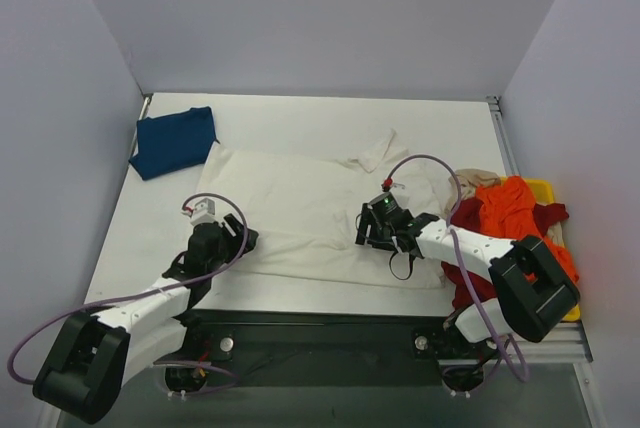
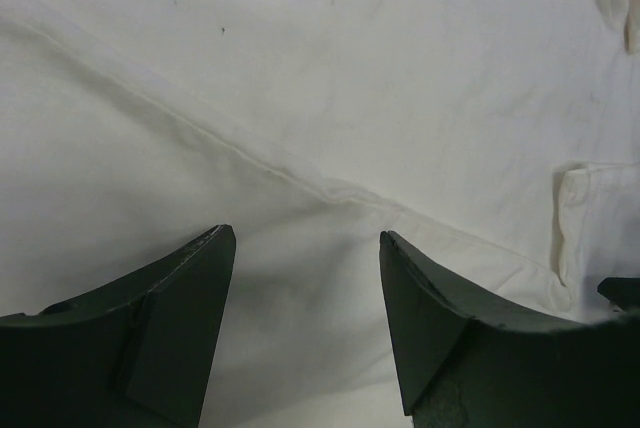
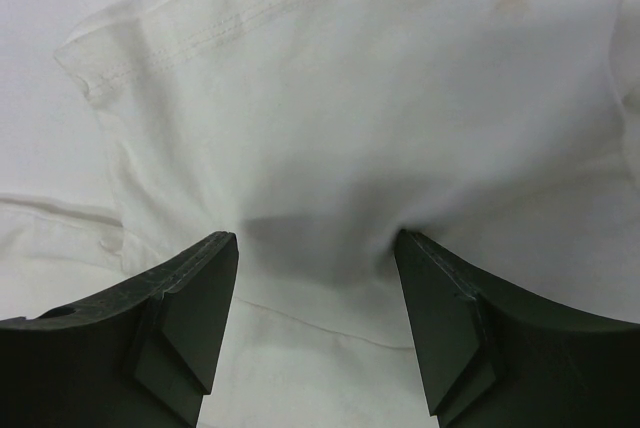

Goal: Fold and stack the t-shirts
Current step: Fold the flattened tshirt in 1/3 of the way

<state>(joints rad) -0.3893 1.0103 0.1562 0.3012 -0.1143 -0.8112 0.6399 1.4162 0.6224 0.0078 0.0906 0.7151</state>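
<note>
left hand [image 2: 305, 248] and right hand [image 3: 315, 248] are standing released over the unfolded cream shirt [image 1: 300, 213]; blue shirt [image 1: 175, 141] is lying folded far left; pile [image 1: 510, 210] is waiting right.

Both wrist views crop the cream t-shirt [image 2: 330, 78], so part of its outline is lost beyond the parted jaws of the left gripper [image 2: 305, 278] and right gripper [image 3: 315, 278]. The lower edge cuts off the fingers [image 2: 150, 338] of both. Whether their tips press the cloth cannot be told. From above, well right of the right jaws, the yellow bin [image 1: 543, 186] lies mostly buried under the orange t-shirt [image 1: 510, 210] and dark red t-shirt [image 1: 552, 216]. The beige t-shirt [image 1: 478, 178] shows only a corner.
</note>
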